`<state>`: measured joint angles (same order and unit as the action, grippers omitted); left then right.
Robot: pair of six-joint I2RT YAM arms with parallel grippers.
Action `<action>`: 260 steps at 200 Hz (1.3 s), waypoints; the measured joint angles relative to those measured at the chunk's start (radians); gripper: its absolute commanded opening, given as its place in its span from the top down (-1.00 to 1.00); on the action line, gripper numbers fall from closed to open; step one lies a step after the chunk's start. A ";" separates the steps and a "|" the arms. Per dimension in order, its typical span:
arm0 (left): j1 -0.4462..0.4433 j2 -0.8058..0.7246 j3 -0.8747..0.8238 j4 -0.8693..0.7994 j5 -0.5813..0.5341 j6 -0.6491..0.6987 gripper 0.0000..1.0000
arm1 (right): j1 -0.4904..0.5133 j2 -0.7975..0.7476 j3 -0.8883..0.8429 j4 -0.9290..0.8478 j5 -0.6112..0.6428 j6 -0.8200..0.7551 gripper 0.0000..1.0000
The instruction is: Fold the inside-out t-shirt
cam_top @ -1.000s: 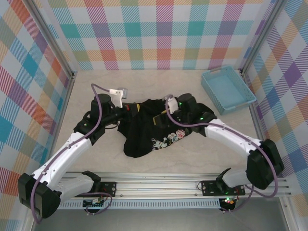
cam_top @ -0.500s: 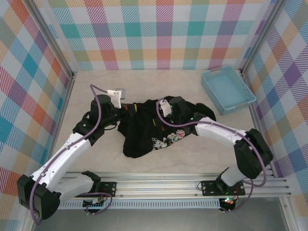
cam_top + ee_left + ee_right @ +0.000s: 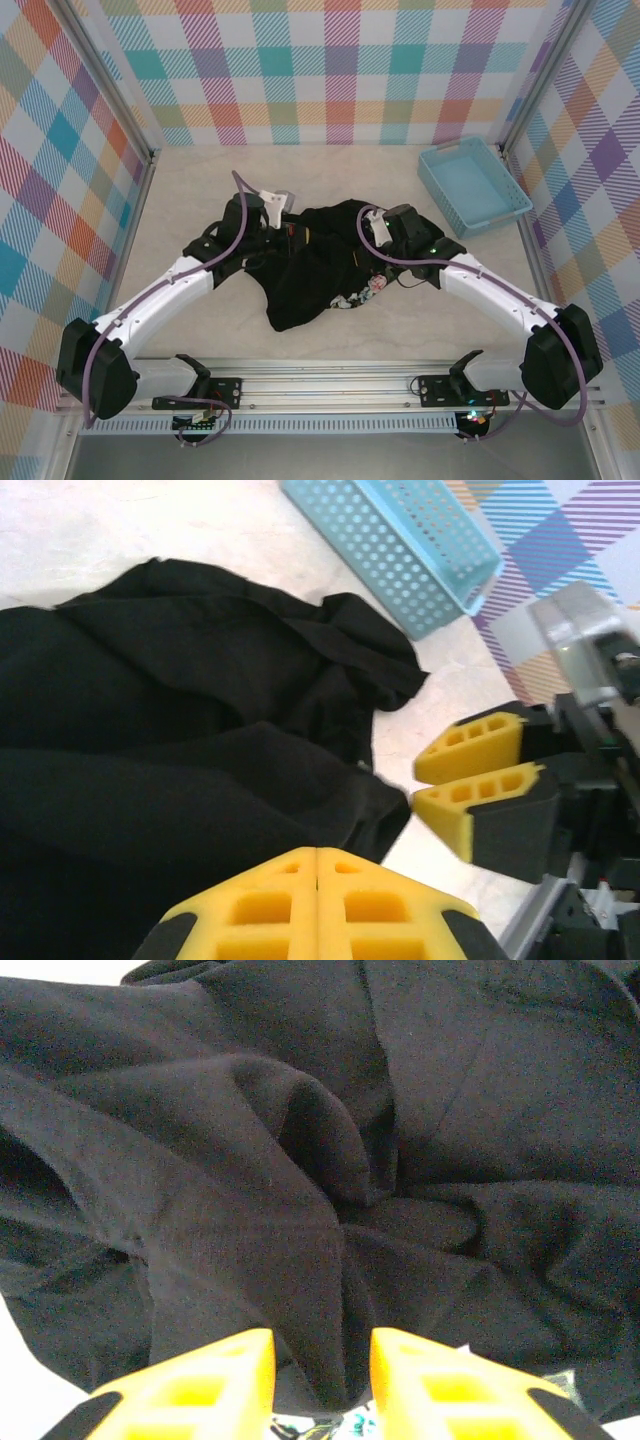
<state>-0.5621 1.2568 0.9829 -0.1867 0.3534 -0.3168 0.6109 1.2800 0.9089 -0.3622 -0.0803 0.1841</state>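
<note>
On the pale tabletop point(image 3: 400, 330) I see the black t-shirt point(image 3: 310, 270) bunched, left jaws pressed together at its edge, right jaws apart around 1 fold.

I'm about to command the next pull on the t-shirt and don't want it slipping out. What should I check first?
1. The left gripper shut: ok. Cloth pinched in it: cannot tell.
2. A fold of the t-shirt between the fingers of the right gripper: ok. Firm grip on it: cannot tell.
3. The t-shirt lying flat: not ok, bunched in a heap.
4. The print in sight: ok, at the near edge.
5. The blue basket apart from the cloth: ok.
</note>
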 measured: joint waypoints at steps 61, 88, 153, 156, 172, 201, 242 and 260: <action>-0.018 0.006 0.031 0.017 0.032 0.000 1.00 | 0.067 0.026 -0.022 0.192 -0.080 -0.097 -0.45; -0.018 0.006 0.032 0.017 0.029 0.000 1.00 | 0.067 0.139 0.023 0.243 -0.059 -0.120 0.23; -0.024 0.037 0.069 -0.095 -0.334 0.019 0.44 | -0.008 0.114 0.006 0.304 -0.380 -0.005 1.00; -0.024 0.047 0.077 -0.104 -0.350 0.029 0.40 | -0.011 0.110 0.003 0.310 -0.397 0.007 1.00; -0.025 0.079 0.100 -0.134 -0.409 0.032 0.18 | -0.025 0.105 -0.008 0.345 -0.463 0.079 1.00; -0.030 0.021 0.041 -0.154 -0.424 0.011 -0.05 | -0.029 0.125 -0.017 0.409 -0.509 0.200 1.00; -0.080 -0.237 -0.163 -0.131 -0.335 -0.085 -0.15 | -0.039 0.177 -0.017 0.467 -0.504 0.329 1.00; -0.106 -0.263 -0.253 -0.060 -0.258 -0.137 -0.20 | -0.041 0.188 -0.017 0.486 -0.500 0.363 1.00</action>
<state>-0.6682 0.9939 0.7296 -0.2470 0.0952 -0.4534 0.5697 1.4681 0.8917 0.1238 -0.5804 0.5468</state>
